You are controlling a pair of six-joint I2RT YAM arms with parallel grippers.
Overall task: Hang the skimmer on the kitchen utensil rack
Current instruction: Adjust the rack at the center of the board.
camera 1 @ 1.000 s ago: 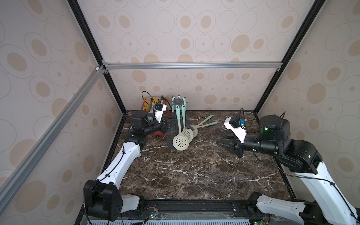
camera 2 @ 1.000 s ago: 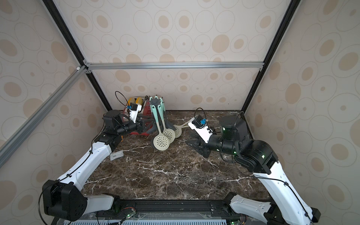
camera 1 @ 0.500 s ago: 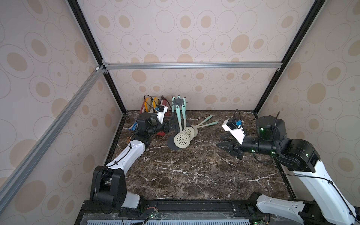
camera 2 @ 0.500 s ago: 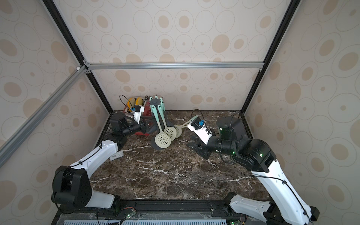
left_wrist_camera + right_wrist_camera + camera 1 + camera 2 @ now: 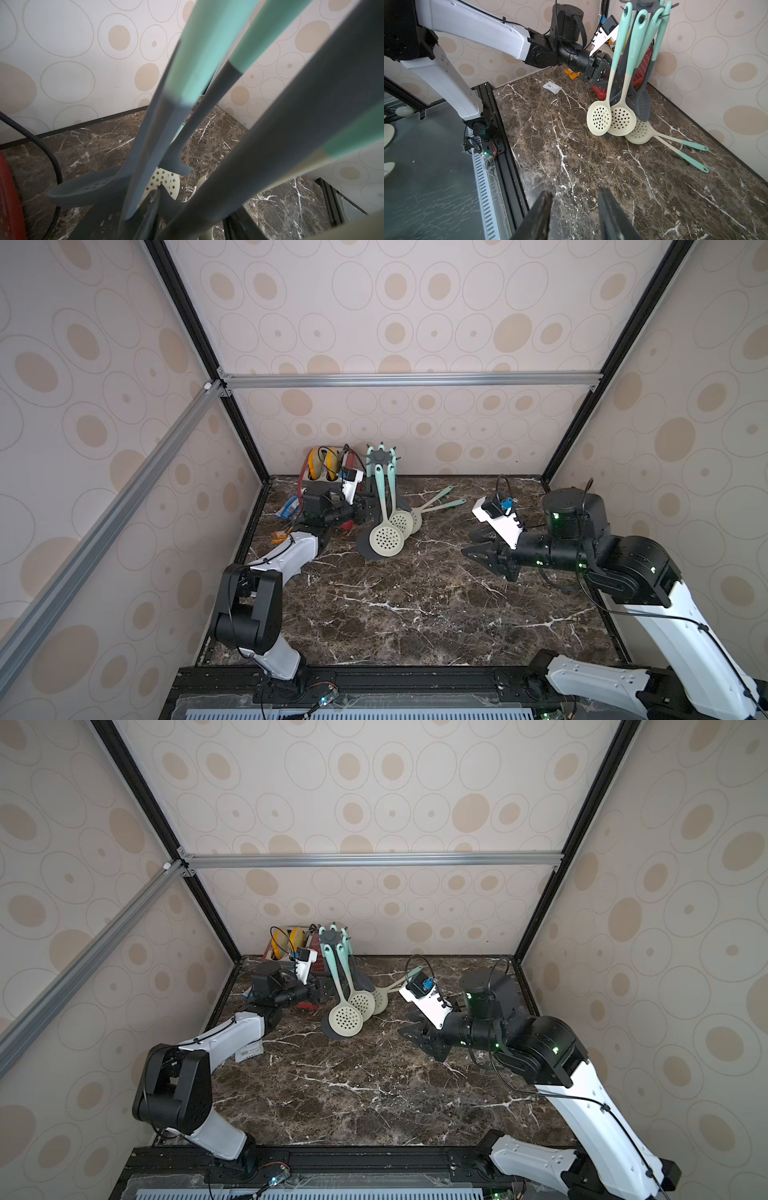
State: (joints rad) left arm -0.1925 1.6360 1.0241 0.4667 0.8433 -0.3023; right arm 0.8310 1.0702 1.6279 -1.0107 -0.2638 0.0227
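The kitchen utensil rack (image 5: 380,457) (image 5: 332,936) stands at the back. Two cream skimmers with teal handles (image 5: 600,118) and dark grey utensils (image 5: 642,104) hang from its hooks. Two more skimmers (image 5: 640,133) (image 5: 417,519) lie flat on the marble to its right, heads overlapping. My left gripper (image 5: 369,509) (image 5: 322,987) (image 5: 602,70) is low at the rack, open, with a thick dark grey shaft between its fingers in the left wrist view (image 5: 193,209). My right gripper (image 5: 467,543) (image 5: 405,1024) (image 5: 574,192) hovers open and empty over the marble, right of the lying skimmers.
A red perforated basket (image 5: 643,62) and yellow items (image 5: 320,464) crowd the back left corner left of the rack. A white packet (image 5: 552,88), an orange piece (image 5: 572,73) and a blue packet (image 5: 291,506) lie along the left wall. The back wall is close behind the rack.
My left gripper has moved right, up to the rack, and its arm has folded lower. The right gripper has drifted slightly towards the front. The hanging utensils hold their places.
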